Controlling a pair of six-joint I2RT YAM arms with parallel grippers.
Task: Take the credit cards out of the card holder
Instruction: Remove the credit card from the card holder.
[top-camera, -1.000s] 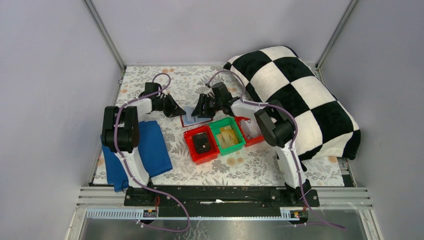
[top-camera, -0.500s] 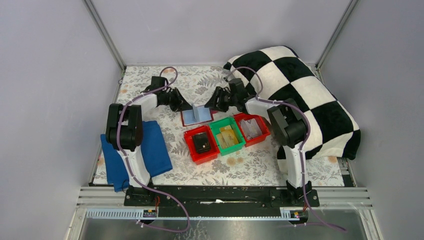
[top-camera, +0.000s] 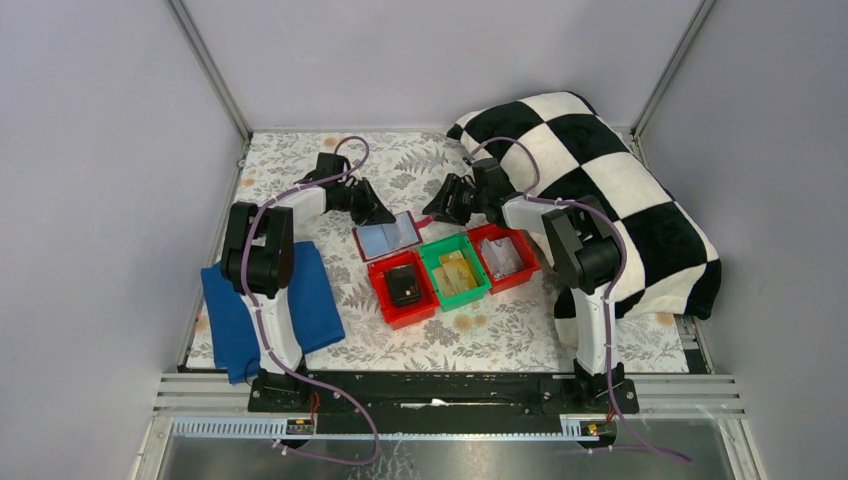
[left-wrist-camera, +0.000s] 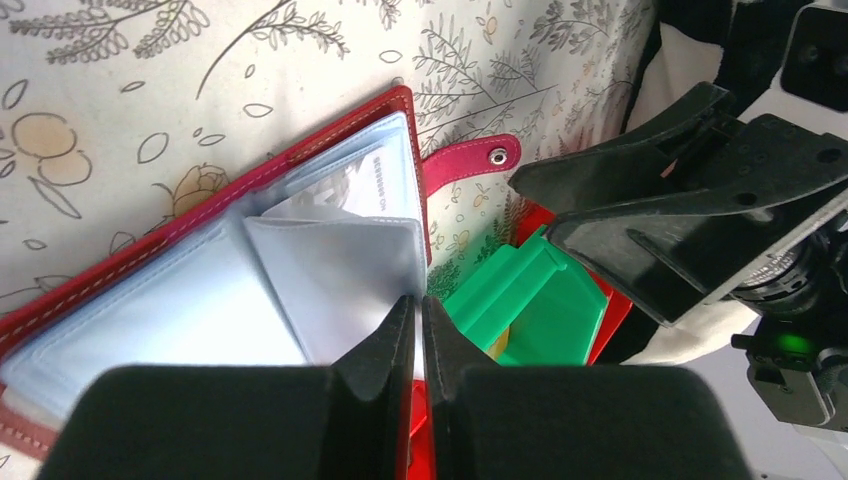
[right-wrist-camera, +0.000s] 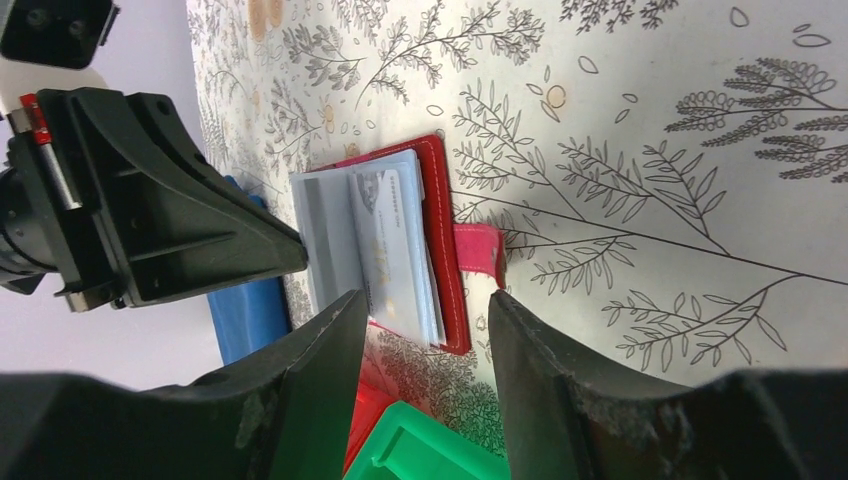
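I am watching the small dark red folding card holder (top-camera: 388, 238) lying open, pockets up, on the floral-printed worktop (top-camera: 300, 165). It is sitting about midway between the left and right edges and somewhat nearer the far edge than the near one. It is resting just beyond a row of three small plastic bins. These are a red plastic bin (top-camera: 377, 292) carrying a small black boxy object (top-camera: 404, 285), a green plastic bin (top-camera: 466, 299) holding flat yellow-tan pieces (top-camera: 455, 272), and a second red bin (top-camera: 518, 279).

The holder's pale blue plastic sleeves are fanning out. The thin whitish credit cards (right-wrist-camera: 392, 235) are sitting inside the sleeves, with faint print showing through. I cannot count them. The holder's short red strap tab (right-wrist-camera: 478, 255) is lying flat on the worktop and pointing toward the right edge.

The left gripper (left-wrist-camera: 418, 300) is reaching in from the left side. Its jaws are clenching together on the edge of one pale blue sleeve, and a thin sliver of that sleeve is showing between the fingers.

The right gripper (right-wrist-camera: 425, 300) is hanging released over the strap-tab side of the holder with its fingers partly open. As far as I can see, it is touching nothing.

A folded blue cloth (top-camera: 275, 300) is lying along the left edge toward the near-left corner. A black-and-white checkered blanket (top-camera: 600, 190) is filling the far-right corner.
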